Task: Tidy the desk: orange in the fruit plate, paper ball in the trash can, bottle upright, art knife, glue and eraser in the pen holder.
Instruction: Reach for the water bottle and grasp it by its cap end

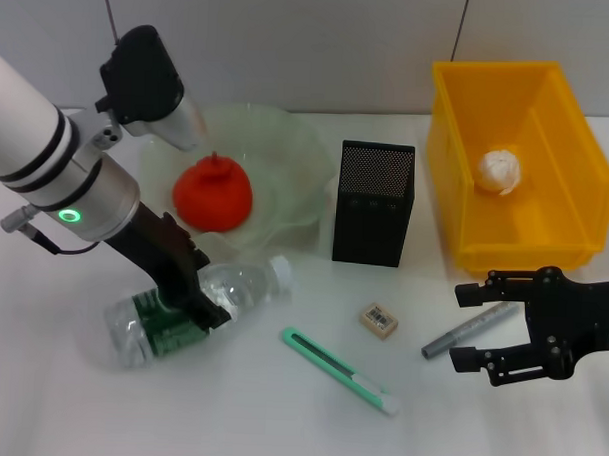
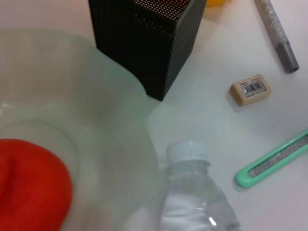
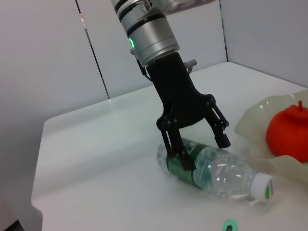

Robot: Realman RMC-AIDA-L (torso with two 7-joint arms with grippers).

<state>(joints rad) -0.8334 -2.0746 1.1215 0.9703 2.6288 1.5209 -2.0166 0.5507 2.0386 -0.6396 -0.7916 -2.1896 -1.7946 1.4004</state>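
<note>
The clear bottle (image 1: 197,302) with a green label lies on its side in front of the fruit plate (image 1: 287,147). My left gripper (image 1: 187,304) is down over its labelled end, open, with a finger on either side (image 3: 202,151). The orange (image 1: 213,195) rests in the plate. The paper ball (image 1: 499,171) lies in the yellow trash can (image 1: 577,157). The eraser (image 1: 378,320), green art knife (image 1: 340,369) and grey glue (image 1: 471,331) lie on the table before the black mesh pen holder (image 1: 373,202). My right gripper (image 1: 461,326) is open, its fingers either side of the glue.
The white table ends at a near edge and a far corner in the right wrist view. The pen holder (image 2: 149,43) stands close to the plate's rim (image 2: 125,96), with the bottle cap (image 2: 187,151) just below that rim. The eraser (image 2: 250,89) and knife (image 2: 274,161) lie beyond the cap.
</note>
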